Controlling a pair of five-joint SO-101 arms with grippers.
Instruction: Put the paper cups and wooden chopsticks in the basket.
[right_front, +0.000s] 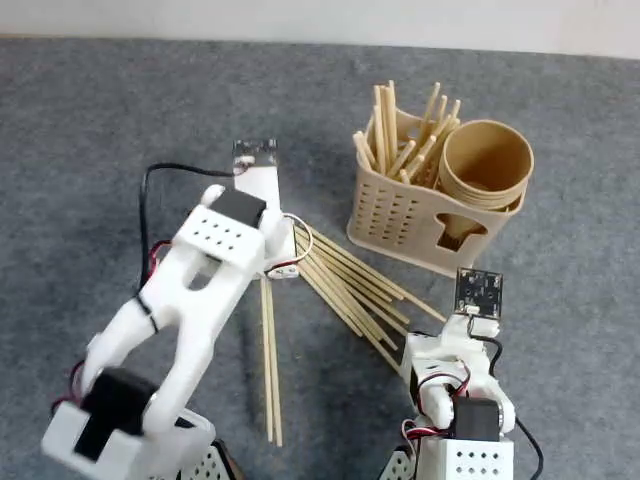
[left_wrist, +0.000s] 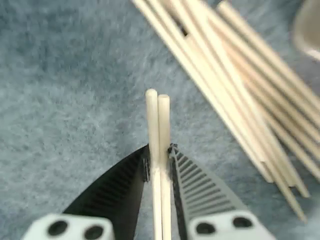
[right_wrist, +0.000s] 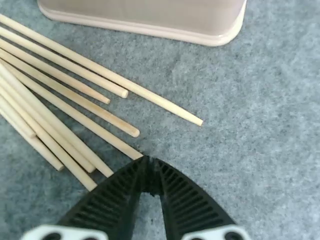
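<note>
My left gripper (left_wrist: 159, 154) is shut on two wooden chopsticks (left_wrist: 157, 120), whose ends stick out a little past the fingertips. In the high view this pair (right_front: 270, 370) runs from under the left arm (right_front: 225, 235) toward the table's front. A loose pile of chopsticks (right_front: 350, 285) lies fanned between the arms, just beside the held pair (left_wrist: 240, 85). The beige basket (right_front: 400, 215) at the back right holds several upright chopsticks (right_front: 400, 135) and stacked paper cups (right_front: 487, 165). My right gripper (right_wrist: 150, 167) is shut on nothing, low over the mat by the pile's near ends (right_wrist: 65, 110).
Grey felt mat (right_front: 100, 150) covers the table. The right arm (right_front: 462, 370) stands in front of the basket, whose base (right_wrist: 150, 22) lies just beyond its fingertips. Open mat stretches to the left and behind the left arm.
</note>
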